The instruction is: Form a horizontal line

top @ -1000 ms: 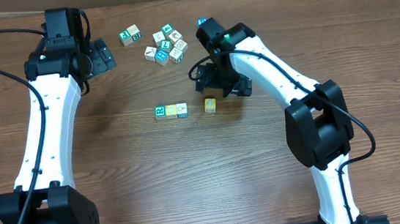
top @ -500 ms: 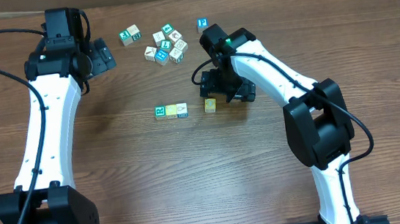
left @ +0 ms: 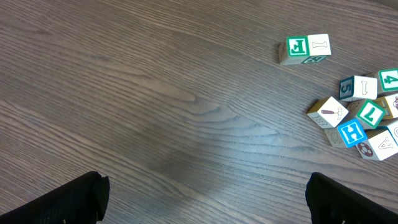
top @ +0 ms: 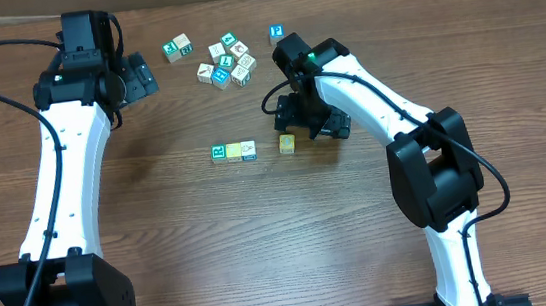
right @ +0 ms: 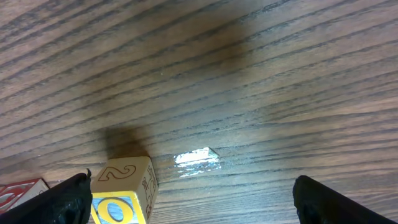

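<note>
Three small cubes sit in a touching row at mid-table: a white one with a teal letter (top: 218, 153), a pale yellow one (top: 234, 151) and a white one with a blue mark (top: 249, 150). A second yellow cube (top: 286, 145) stands apart to their right, with a gap between. My right gripper (top: 308, 124) hangs open just behind it. In the right wrist view this cube (right: 124, 190), marked 2 and O, stands between the open jaws (right: 193, 208), close beside the left finger (right: 68, 199). My left gripper (top: 142, 80) is open at the far left, over bare wood (left: 205, 208).
A cluster of several lettered cubes (top: 229, 62) lies at the back centre, with a pair (top: 179, 49) to its left and a single blue one (top: 276, 32) to its right. The left wrist view shows the cluster (left: 360, 118) and the pair (left: 305, 50).
My right gripper has shifted slightly forward and to the right, closer to the lone yellow cube, uncovering the blue cube at the back. The left arm and all cubes stayed put.
</note>
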